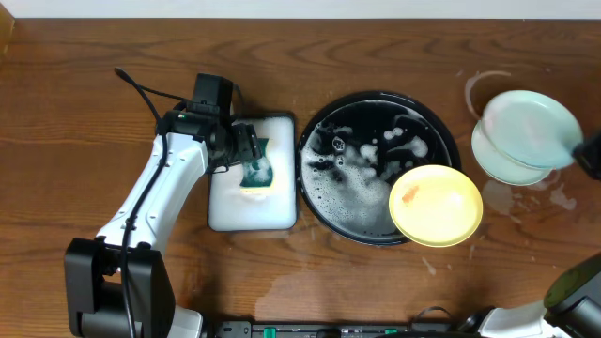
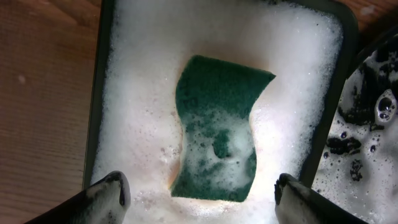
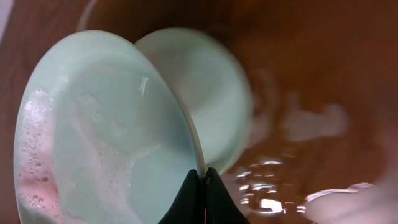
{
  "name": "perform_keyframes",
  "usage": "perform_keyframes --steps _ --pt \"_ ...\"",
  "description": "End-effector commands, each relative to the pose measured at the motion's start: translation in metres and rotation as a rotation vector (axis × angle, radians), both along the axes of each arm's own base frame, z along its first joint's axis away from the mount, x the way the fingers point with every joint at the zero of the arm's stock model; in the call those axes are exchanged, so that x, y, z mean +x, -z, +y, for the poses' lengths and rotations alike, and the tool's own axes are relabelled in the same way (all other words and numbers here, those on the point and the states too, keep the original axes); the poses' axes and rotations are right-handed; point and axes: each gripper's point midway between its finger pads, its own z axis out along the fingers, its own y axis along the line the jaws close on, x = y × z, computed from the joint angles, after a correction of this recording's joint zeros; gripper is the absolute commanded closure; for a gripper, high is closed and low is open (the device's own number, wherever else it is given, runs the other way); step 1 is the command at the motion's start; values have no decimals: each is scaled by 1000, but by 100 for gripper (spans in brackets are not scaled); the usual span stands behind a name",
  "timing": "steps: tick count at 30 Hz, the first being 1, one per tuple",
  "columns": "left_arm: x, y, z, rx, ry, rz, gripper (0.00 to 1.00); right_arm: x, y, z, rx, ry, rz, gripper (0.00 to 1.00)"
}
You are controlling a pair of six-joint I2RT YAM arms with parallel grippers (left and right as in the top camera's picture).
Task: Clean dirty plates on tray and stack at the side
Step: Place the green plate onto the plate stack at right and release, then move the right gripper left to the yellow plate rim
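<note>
1. Brown wooden table (image 1: 75,113), w/ soapy whitish rings (image 1: 470,86) far right.
2. Round black sudsy tray (image 1: 347,211), centre-right.
3. Black rectangular foam-filled tray (image 1: 225,211), just left of the round one.
4. Glossy yellow round plate (image 1: 437,205) w/ orange smear, lying on round tray's near-right rim.
5. Two pale mint-green round plates far right on bare table: upper plate (image 3: 106,137) tilted, sudsy, over lower plate (image 3: 211,93).
6. Green sponge (image 2: 217,124) in rectangular tray's foam.
7. L gripper (image 2: 200,186): jaws wide apart above sponge, holding nothing.
8. R gripper (image 3: 203,180): clamped tight on upper plate's rim.

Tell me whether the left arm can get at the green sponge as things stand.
Probably yes: the left gripper hangs open directly above the sponge, which lies alone in the foamy rectangular tray.
</note>
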Motion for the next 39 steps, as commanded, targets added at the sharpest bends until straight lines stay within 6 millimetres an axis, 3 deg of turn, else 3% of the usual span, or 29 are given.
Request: perform_keyframes --steps 1,10,15,16,19,22,24,28,32,37,38,39 --pt "1 5 1 8 8 4 22 -21 18 -22 -14 126 63 99" --pt "3 5 0 7 8 -4 22 -25 72 -12 -21 137 60 99" --pt "3 5 0 7 8 -5 22 -18 84 0 -34 105 44 99" --pt "3 5 0 7 8 -5 22 -16 84 1 -42 98 43 97" --pt "3 5 0 7 8 -5 22 -4 82 12 -56 57 28 77" --pt "3 5 0 7 8 -4 22 4 81 22 -67 22 31 68" --pt "2 5 0 7 8 -3 22 9 78 32 -64 -9 35 66" --pt "2 5 0 7 8 -3 21 20 63 55 -71 -111 55 76" --pt "3 5 0 7 8 -4 21 23 34 82 -76 -198 67 70" --pt "3 5 0 7 8 -4 21 -7 -5 127 -57 -288 110 66" --pt "3 5 0 7 8 -4 21 -16 -10 134 -57 -298 129 55" --pt "3 5 0 7 8 -4 21 -25 -14 141 -57 -308 144 16"
